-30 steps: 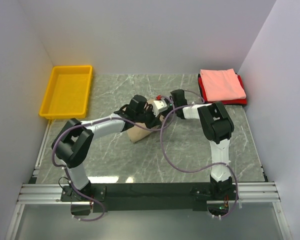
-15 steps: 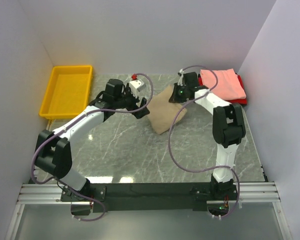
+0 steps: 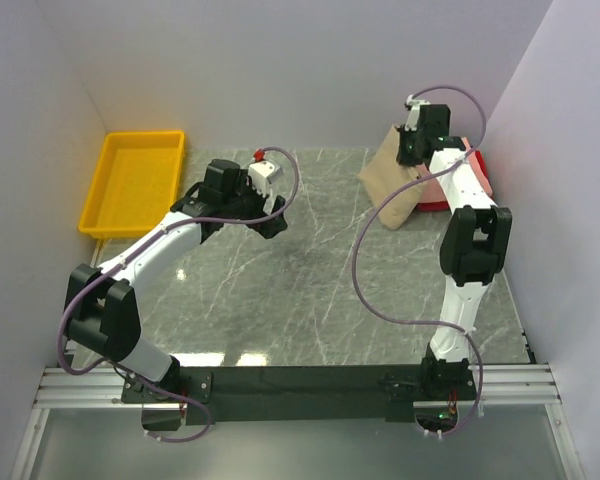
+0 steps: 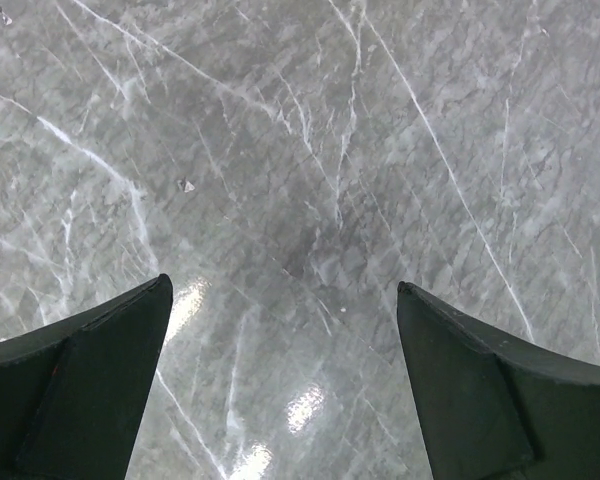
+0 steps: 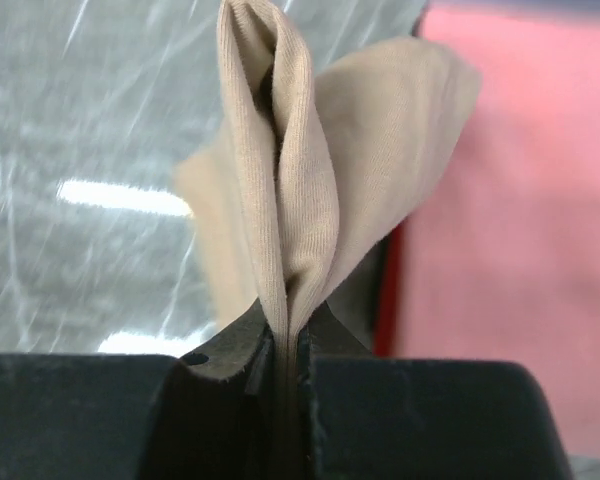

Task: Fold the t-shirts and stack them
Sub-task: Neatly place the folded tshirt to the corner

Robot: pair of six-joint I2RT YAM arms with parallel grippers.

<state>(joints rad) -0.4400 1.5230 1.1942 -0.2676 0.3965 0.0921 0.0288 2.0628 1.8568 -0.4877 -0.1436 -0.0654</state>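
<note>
The grey marble table [image 3: 310, 290] fills most of the overhead view. Its near edge is cut off by the black rail that carries the arm bases. At the upper left of that view sits the yellow bin [image 3: 135, 182], close beside the left arm.

The tan t-shirt [image 3: 388, 185] is at the upper right, bunched and hanging from the right gripper [image 3: 411, 150] just beside the left edge of the stack. We cannot tell whether its lower end touches the marble.

In the right wrist view the right gripper [image 5: 285, 335] is pinched tight on a doubled ridge of this tan cloth. The fold rises from between the fingers and fans out above them. The fingertips themselves are plainly visible below the cloth.

The salmon pink t-shirt [image 5: 520, 200] lies folded at the right of that view, its far and right edges running out of frame. From above, the right arm covers much of it.

Of the red t-shirt [image 5: 386, 300] beneath it we see only thin strips along the pink one's edges.

The left gripper [image 4: 282, 285] is spread wide with nothing between its fingers. It hangs over bare marble left of centre, and only the two dark fingertips enter the bottom of its own view.
</note>
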